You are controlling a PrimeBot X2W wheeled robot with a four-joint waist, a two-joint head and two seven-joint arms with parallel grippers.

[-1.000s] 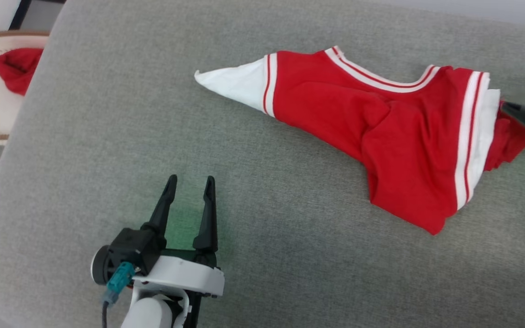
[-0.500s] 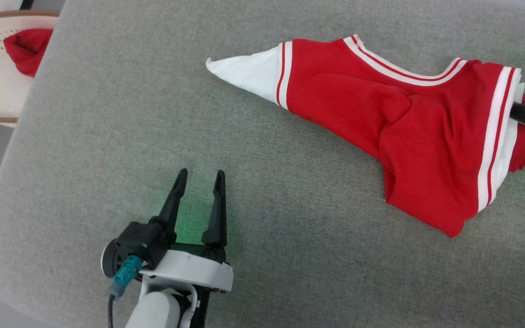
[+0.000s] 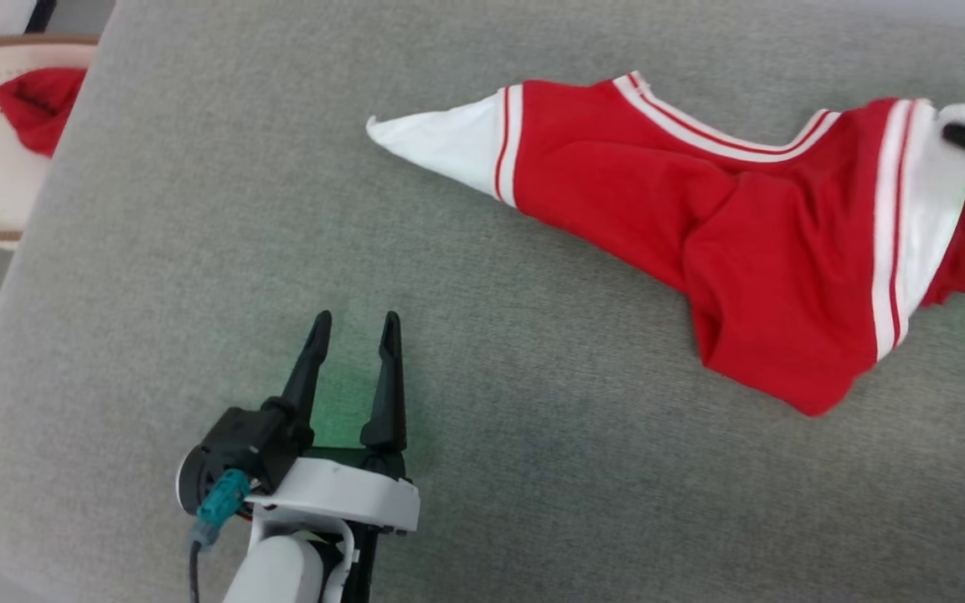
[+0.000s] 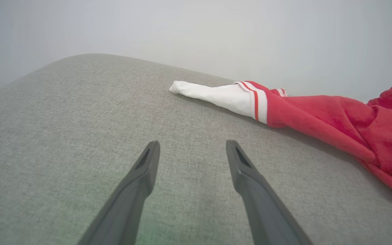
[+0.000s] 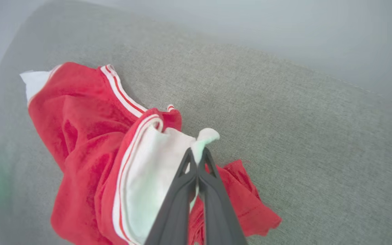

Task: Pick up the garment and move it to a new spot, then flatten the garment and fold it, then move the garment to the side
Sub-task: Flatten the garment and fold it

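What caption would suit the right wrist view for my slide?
Right gripper, jaws shut on a white corner of the red garment, on the grey cushion.

No lettering, label or number is legible on the garment [image 3: 700,218].

So the left claw [image 3: 355,318] is two long matte-black fingers [image 4: 138,190], tapering to slim tips with a hollow slot on each inner face. In the head view they come out of a chunky black block [image 3: 252,435] just above the glossy white wrist shell [image 3: 340,494]. Left of that shell there's a teal plug [image 3: 221,496] with a grey cable [image 3: 194,569], and below it a pale rounded forearm [image 3: 277,574]. The right claw [image 5: 196,153] has the same dark fingers, with cutouts near the tips.
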